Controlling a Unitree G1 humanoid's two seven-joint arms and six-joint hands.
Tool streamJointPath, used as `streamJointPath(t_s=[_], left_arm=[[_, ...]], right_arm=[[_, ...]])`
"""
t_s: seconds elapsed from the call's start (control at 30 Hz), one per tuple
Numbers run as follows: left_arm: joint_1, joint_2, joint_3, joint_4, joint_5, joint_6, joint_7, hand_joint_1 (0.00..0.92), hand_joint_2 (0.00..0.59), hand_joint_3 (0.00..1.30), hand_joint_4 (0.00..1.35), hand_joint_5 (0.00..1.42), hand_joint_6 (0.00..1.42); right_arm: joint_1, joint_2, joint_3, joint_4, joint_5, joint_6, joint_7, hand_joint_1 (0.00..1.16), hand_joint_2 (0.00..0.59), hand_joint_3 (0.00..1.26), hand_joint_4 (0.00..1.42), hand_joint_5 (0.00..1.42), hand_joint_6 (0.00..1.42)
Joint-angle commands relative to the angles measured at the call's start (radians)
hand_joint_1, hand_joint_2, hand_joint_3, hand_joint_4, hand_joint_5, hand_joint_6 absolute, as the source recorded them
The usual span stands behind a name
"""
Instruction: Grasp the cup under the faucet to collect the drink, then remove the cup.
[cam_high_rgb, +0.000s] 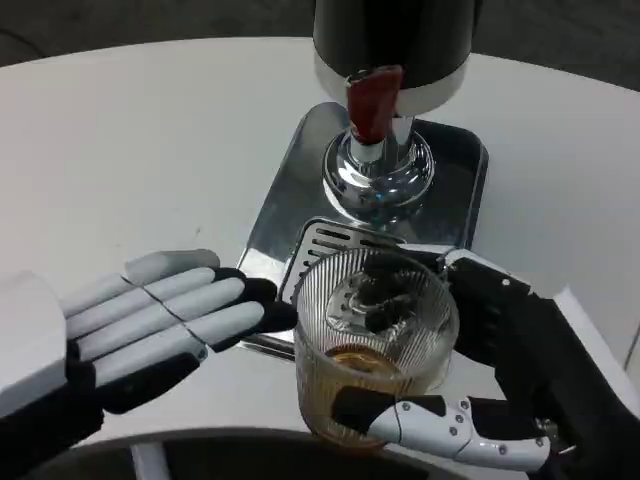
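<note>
Clear ribbed cup (372, 345) held in right hand (500, 390), fingers wrapped round it, a little brown drink at bottom. Cup at near edge of shiny metal tray (290, 190), out in front of red faucet handle (373, 100) and black dispenser (392, 40). Left hand (150, 320) flat, fingers straight and together, holding nothing, fingertips just beside cup. White table (130, 150) under all.

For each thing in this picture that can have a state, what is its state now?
cup: upright, held by the right hand, some brown drink at the bottom, near the table's front edge and not under the faucet.
right hand: grips the cup.
left hand: fingers straight, holds nothing, fingertips near the cup.
faucet: red lever, no visible flow.
drip tray: nothing stands on its grate.
</note>
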Motion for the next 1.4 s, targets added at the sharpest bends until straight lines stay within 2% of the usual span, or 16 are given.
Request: streamJointPath(t_s=[0.03,0.47,0.87,1.4], left_arm=[[0.032,0.037,0.038,-0.017,-0.051,-0.036,-0.031,0.0,0.047,0.0,0.0,0.01,0.0],[0.073,0.055,0.076,-0.049,-0.13,-0.031,-0.071,0.0,0.052,0.0,0.0,0.0,0.0],[0.089,0.047,0.088,-0.055,-0.132,-0.032,-0.08,0.0,0.052,0.0,0.0,0.0,0.0],[0.09,0.046,0.08,-0.058,-0.128,-0.017,-0.075,0.0,0.052,0.0,0.0,0.0,0.0]], right_arm=[[-0.002,-0.016,-0.009,-0.067,0.031,0.024,0.018,0.95,0.156,0.56,0.67,0.74,0.65],[0.009,-0.052,-0.038,-0.133,0.065,0.072,0.033,0.94,0.153,0.56,0.67,0.74,0.65],[0.005,-0.08,-0.072,-0.157,0.085,0.088,0.037,0.93,0.156,0.56,0.67,0.75,0.65],[0.003,-0.078,-0.075,-0.166,0.088,0.102,0.035,0.93,0.169,0.55,0.67,0.76,0.65]])
